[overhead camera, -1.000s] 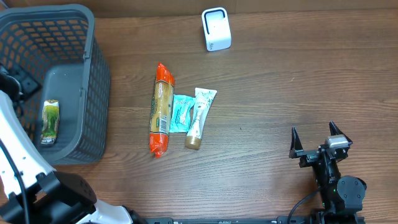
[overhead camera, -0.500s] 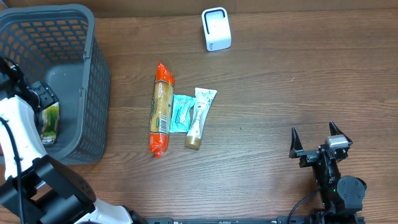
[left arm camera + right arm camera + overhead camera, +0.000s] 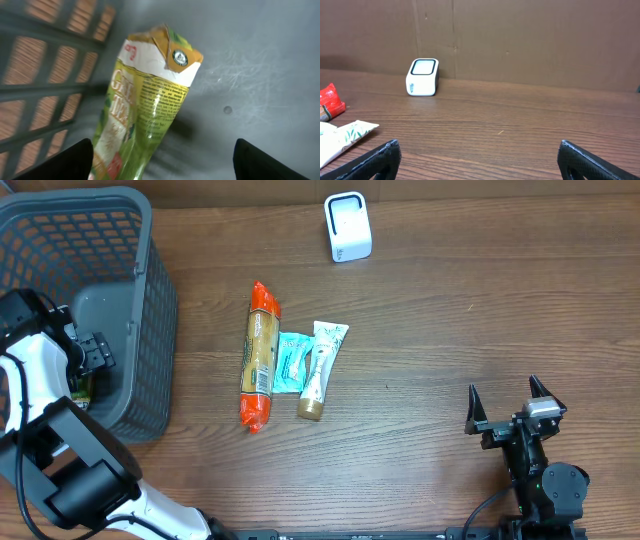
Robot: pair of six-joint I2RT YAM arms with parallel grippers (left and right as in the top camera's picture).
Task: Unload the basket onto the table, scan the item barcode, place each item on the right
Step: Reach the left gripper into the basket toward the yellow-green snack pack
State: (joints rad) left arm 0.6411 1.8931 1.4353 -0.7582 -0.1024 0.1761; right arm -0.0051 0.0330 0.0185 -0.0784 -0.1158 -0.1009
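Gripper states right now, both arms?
Left gripper: open, over the packet in the basket, not gripping it.
Right gripper: open, empty.

Basket walls [image 3: 160,310] close around the yellow packet [image 3: 145,115]; open tabletop [image 3: 480,310] toward the scanner [image 3: 347,227].

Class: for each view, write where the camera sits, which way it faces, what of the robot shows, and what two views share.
Overhead: above the table, facing straight down; basket, scanner, left end effector in the basket, right end effector.
Left wrist: on the left arm, facing down at a yellow-green packet; own fingers at lower corners.
Right wrist: low over the table, facing level toward the scanner; own fingers at lower corners.
Shared: overhead and right wrist both show the scanner.
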